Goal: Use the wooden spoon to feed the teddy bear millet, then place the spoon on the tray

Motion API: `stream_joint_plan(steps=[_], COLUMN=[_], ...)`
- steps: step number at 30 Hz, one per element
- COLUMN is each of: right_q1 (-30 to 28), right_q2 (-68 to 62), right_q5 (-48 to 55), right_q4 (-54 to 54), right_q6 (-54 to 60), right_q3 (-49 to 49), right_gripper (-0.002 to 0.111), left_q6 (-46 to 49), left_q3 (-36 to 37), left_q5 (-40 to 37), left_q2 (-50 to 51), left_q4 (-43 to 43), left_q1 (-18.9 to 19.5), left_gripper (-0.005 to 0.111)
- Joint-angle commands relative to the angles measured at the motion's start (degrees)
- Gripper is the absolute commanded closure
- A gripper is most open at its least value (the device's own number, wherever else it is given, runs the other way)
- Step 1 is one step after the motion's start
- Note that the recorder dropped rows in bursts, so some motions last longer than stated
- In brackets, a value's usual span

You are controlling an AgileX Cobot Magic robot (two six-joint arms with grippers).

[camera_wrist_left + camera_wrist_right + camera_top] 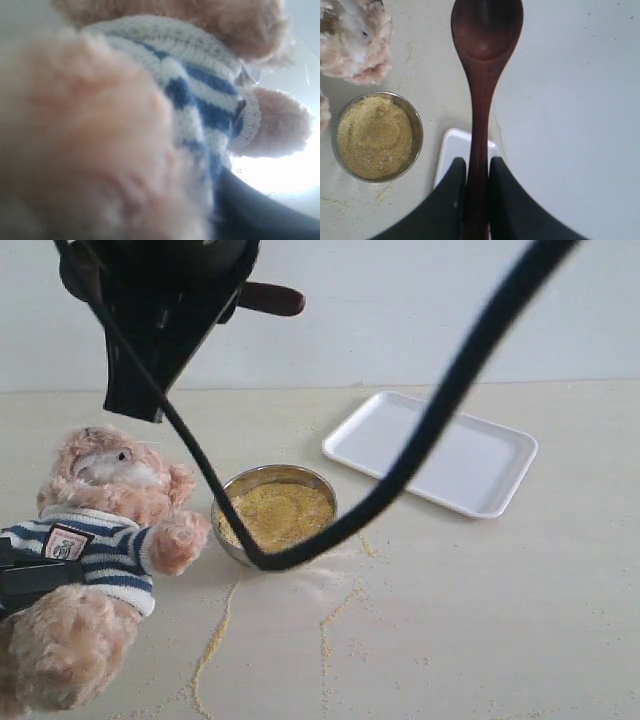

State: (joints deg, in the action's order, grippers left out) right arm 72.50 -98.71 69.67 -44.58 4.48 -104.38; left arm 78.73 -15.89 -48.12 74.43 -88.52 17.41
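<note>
The teddy bear [105,530] leans back at the left, face up, beside the metal bowl [228,502] heaped with millet [277,513]. My left gripper [32,578] is shut on the bear's torso. The striped shirt [200,95] fills the middle of the left wrist view, with one dark finger [260,215] beside it. My right gripper [476,162] is shut on the handle of the wooden spoon [485,45], held high above the table. The spoon's oval bowl looks empty. Only the two ends of the wooden spoon [272,299] show in the exterior view. The white tray [440,455] lies to the right of the bowl.
Thin trails of loose millet [214,638] run over the table in front of the bowl. A black cable [440,410] hangs across the exterior view, and the right arm's dark body [150,330] blocks the top left.
</note>
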Motion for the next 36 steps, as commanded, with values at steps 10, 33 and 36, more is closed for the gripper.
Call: stream_joint_plan(steps=[10, 33, 36], right_q1=[-17.11, -33.12, -32.98], right_q2=[6.47, 6.10, 6.10], right_q5=[0.29, -9.16, -14.67], right_q4=[25.13, 34.34, 35.25], right_q6=[1.07, 8.90, 8.90], right_q3=[-0.25, 25.71, 28.62], right_gripper=[0.109, 0.109, 0.109], left_q6=[0.85, 1.39, 2.35], left_q3=[0.12, 0.12, -0.28], left_q5=[-1.30, -1.33, -0.78], left_q2=[0.11, 2.35, 2.35], left_q4=[-0.78, -11.42, -11.42], left_q1=[0.03, 0.03, 0.03], left_gripper=[0.102, 0.102, 0.102])
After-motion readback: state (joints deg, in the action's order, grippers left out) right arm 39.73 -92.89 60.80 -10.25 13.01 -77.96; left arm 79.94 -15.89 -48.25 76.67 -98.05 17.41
